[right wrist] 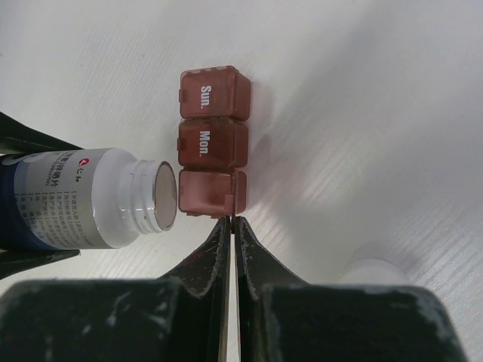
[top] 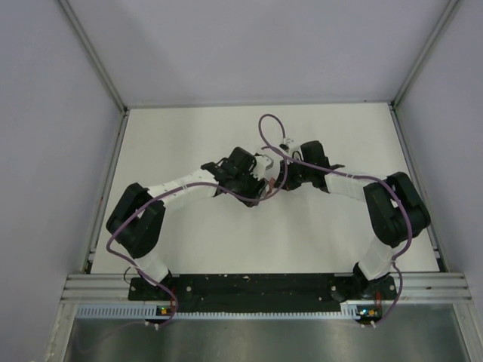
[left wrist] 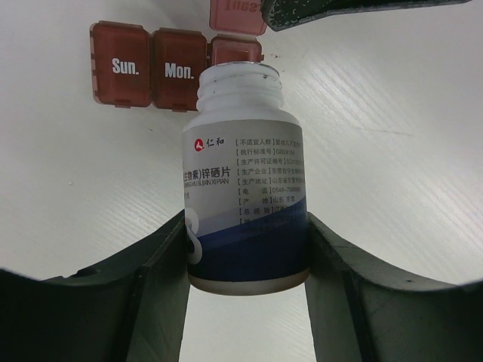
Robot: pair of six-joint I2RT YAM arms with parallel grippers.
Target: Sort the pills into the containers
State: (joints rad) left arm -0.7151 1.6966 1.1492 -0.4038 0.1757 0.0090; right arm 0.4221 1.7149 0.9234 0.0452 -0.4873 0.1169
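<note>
The containers [left wrist: 147, 68] are a red-brown strip of three joined boxes; two lids read "Sun." and "Mon.". My left gripper [left wrist: 245, 226] is shut on an uncapped white pill bottle [left wrist: 241, 173] with a blue label, gripped near its base. Its mouth [right wrist: 164, 196] points at the third box [right wrist: 207, 193], almost touching it. My right gripper [right wrist: 232, 220] is shut on the thin tab of that box's lid [left wrist: 236, 15], which stands raised. No pills show. In the top view both grippers [top: 260, 172] [top: 283, 170] meet mid-table.
A blurred white round thing [right wrist: 373, 271], perhaps the bottle's cap, lies on the table to the right of my right fingers. The white table [top: 189, 128] has grey walls on three sides. Purple cables [top: 268, 124] loop over both wrists.
</note>
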